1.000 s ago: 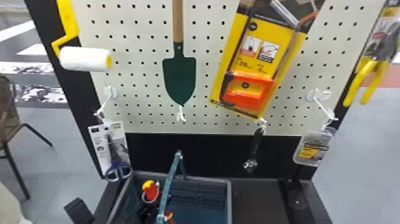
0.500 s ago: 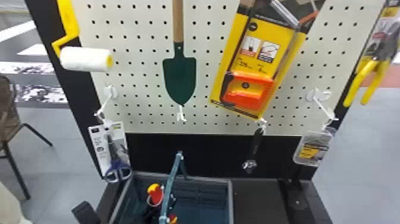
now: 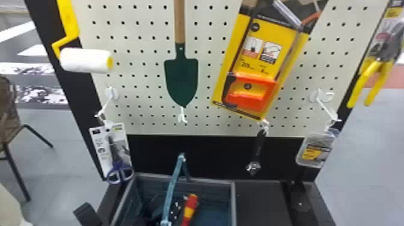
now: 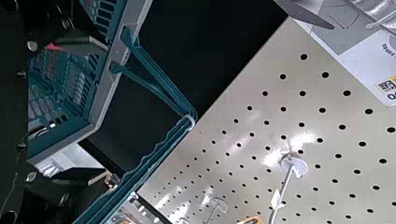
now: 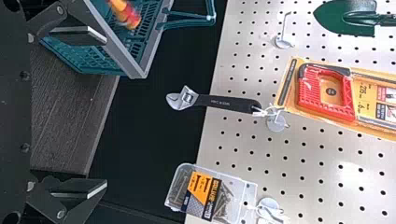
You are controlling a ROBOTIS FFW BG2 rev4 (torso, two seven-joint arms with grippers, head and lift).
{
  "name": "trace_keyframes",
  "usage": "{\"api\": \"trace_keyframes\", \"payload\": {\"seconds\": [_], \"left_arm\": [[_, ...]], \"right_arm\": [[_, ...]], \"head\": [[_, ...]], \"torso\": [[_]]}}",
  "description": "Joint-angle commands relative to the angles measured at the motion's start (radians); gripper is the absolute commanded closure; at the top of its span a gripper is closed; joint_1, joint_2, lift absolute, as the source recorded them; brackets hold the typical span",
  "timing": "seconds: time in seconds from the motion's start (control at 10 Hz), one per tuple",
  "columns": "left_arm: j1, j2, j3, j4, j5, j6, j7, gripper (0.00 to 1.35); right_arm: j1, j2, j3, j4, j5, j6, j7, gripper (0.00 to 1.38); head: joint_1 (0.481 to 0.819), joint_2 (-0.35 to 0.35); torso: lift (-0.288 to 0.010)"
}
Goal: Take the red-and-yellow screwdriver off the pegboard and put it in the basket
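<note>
- Red-and-yellow screwdriver (image 3: 190, 207): the task's tool lay within the basket's outline, tilted beside the raised carrying handle (image 3: 172, 192). Whether it had fully settled could not be told.
- Basket (image 3: 233, 195): it stood against the foot of the pegboard (image 3: 144, 87), presumably so that tools taken from the hooks had a short path down.
- Left gripper (image 4: 106, 109): its fingers were spread wide with no tool clasped, and the basket's rim showed between them; this opening was consistent with a completed release.
- Right gripper (image 5: 105, 112): likewise parted and empty, it waited on the basket's right side, probably because one arm sufficed.
- Adjustable wrench (image 3: 258, 147): hung head down by a white tie at its grip end, which left the heavier end free to steady it.
- Scissors (image 3: 115, 156) and screw box (image 5: 203, 193): both were suspended from hooks, seemingly for separate access.
- Judged stage: delivery appeared all but complete. The next move called for withdrawing the left gripper without snagging the rim or carrying handle, since a catch could have shifted the basket.
</note>
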Motion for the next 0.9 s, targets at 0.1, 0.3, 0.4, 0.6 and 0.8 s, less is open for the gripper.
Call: {"api": "trace_keyframes", "payload": {"seconds": [0.1,0.3,0.4,0.6,0.8], "left_arm": [[0.000,-0.001,-0.001,-0.001,0.000,-0.015,0.000,0.17],[0.000,-0.001,-0.001,-0.001,-0.003,-0.020,0.000,0.17],[-0.002,-0.003,-0.001,-0.001,-0.003,-0.023,0.000,0.17],[-0.006,-0.003,-0.004,-0.001,-0.009,-0.026,0.000,0.16],[-0.006,-0.003,-0.004,-0.001,-0.023,-0.029,0.003,0.17]], "right_arm": [[0.000,0.001,0.000,0.002,-0.002,-0.001,0.001,0.21],[-0.002,0.001,0.000,0.005,-0.002,-0.001,0.001,0.21],[-0.002,0.001,0.000,0.005,-0.002,-0.001,0.001,0.21],[-0.004,0.001,0.000,0.007,-0.002,-0.001,0.001,0.21],[-0.004,0.001,0.000,0.007,-0.002,-0.003,0.001,0.21]], "head": [[0.549,0.000],[0.549,0.000],[0.549,0.000],[0.549,0.000],[0.549,0.000]], "torso": [[-0.100],[-0.100],[-0.100],[-0.100],[-0.100]]}}
